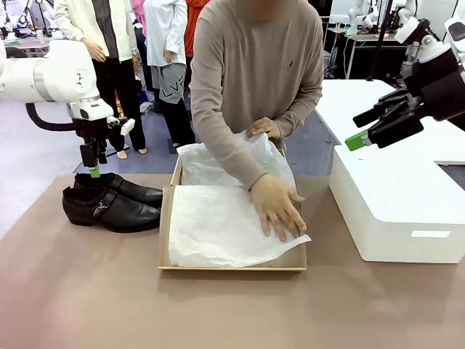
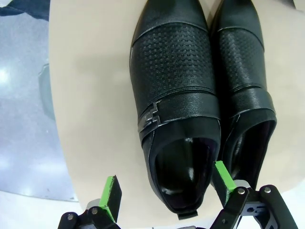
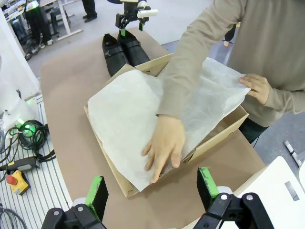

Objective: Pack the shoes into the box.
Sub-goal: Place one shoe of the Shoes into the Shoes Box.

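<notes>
Two black glossy shoes (image 1: 110,201) lie side by side at the table's left, toes pointing right. My left gripper (image 1: 94,163) hangs open just above their heel ends; its wrist view shows the nearer shoe (image 2: 174,105) with its strap and buckle between the green pads, the second shoe (image 2: 245,90) beside it. The tan box (image 1: 232,263) stands mid-table, lined with white tissue paper (image 1: 221,225). A person presses the paper down with one hand and holds its far edge up with the other. My right gripper (image 1: 378,123) is open, high at the right, with the tan box (image 3: 224,129) ahead of it in its own view.
A large white box (image 1: 403,207) stands on the table's right, under my right gripper. The person leans over the far table edge. Other people stand farther back. Cables and a red-buttoned controller (image 3: 19,176) lie off the table's side.
</notes>
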Robot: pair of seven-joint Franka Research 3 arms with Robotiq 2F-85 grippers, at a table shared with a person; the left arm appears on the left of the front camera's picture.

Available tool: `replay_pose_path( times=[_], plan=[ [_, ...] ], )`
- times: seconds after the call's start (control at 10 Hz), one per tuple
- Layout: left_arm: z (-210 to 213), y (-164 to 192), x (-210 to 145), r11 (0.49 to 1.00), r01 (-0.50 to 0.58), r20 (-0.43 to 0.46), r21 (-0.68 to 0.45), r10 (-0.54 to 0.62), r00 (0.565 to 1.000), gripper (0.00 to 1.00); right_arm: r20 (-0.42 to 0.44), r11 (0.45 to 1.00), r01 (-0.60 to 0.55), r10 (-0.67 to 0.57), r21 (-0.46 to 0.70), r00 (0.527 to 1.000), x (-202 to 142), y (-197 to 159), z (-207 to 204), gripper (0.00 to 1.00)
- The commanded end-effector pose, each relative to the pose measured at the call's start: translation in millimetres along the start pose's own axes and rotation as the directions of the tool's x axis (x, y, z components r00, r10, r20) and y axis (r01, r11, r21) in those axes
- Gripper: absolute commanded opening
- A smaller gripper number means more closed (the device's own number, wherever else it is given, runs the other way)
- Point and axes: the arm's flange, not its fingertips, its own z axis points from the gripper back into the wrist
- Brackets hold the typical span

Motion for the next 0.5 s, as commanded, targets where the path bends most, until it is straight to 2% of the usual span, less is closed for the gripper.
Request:
replay_pose_path(
  times=[0.0,0.4],
  plan=[
    [2,9,-2,1.000,-0.023,-0.020,-0.003,0.023,1.000,1.00,0.022,1.000,-0.021,0.021,0.015,1.000,1,-3,-1,1.00],
    [-5,25,-3,1.000,-0.012,-0.043,0.006,0.012,0.999,1.00,0.022,1.000,-0.021,0.021,0.015,1.000,1,-3,-1,1.00]
  ],
)
